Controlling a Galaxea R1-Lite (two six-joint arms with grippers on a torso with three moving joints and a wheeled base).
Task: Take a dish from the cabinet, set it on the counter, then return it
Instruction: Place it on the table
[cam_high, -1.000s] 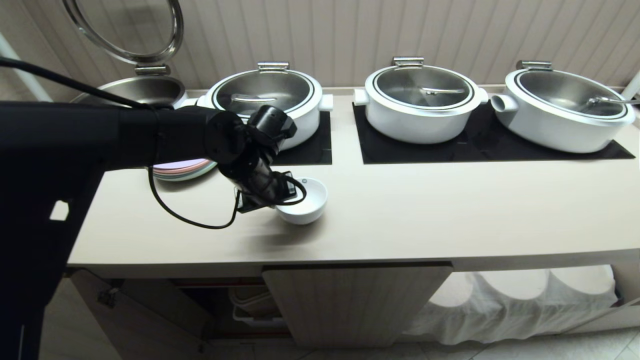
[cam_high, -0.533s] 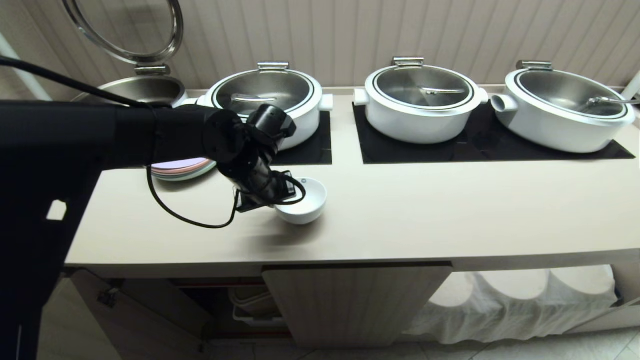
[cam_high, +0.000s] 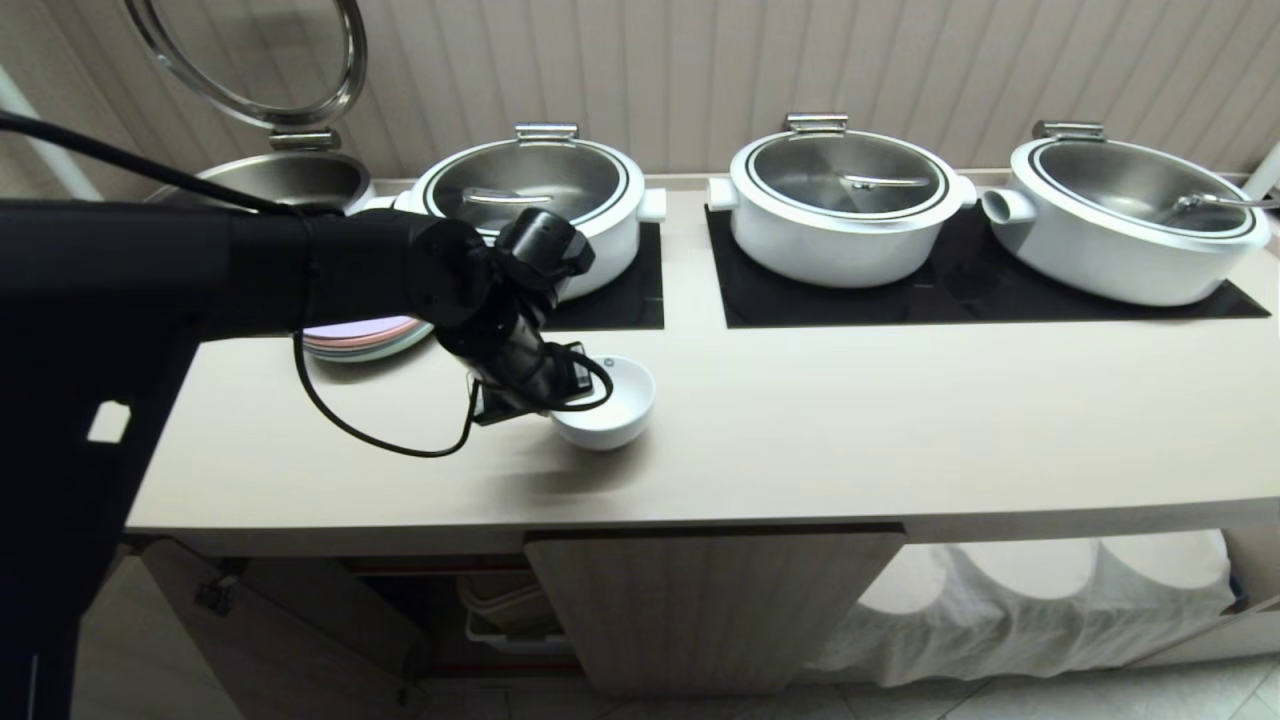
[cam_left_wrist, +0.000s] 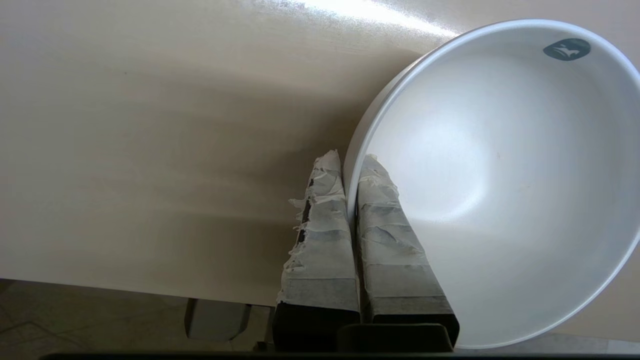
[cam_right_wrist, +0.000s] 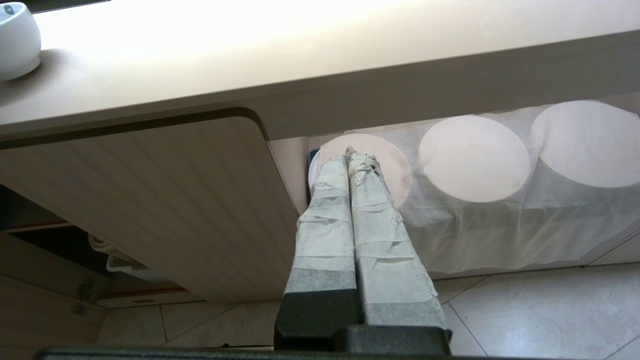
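The dish (cam_high: 612, 408), a small deep white bowl with a dark round mark inside near its rim, is upright at the counter (cam_high: 900, 430), left of centre. My left gripper (cam_high: 578, 384) is shut on its near-left rim. In the left wrist view the taped fingers (cam_left_wrist: 320, 235) pinch the rim of the dish (cam_left_wrist: 500, 175), one inside and one outside. Whether the bowl rests on the counter or hangs just above it, I cannot tell. My right gripper (cam_right_wrist: 352, 155) is shut and empty, low in front of the cabinet (cam_right_wrist: 150, 200).
White steel-lidded pots (cam_high: 845, 200) stand on black panels (cam_high: 960, 290) along the back; the far-left one is open. Pastel plates (cam_high: 360, 338) lie behind my left arm. The cabinet's left door (cam_high: 300, 630) hangs open on a dark interior; cloth-covered round stacks (cam_high: 1030, 600) sit at lower right.
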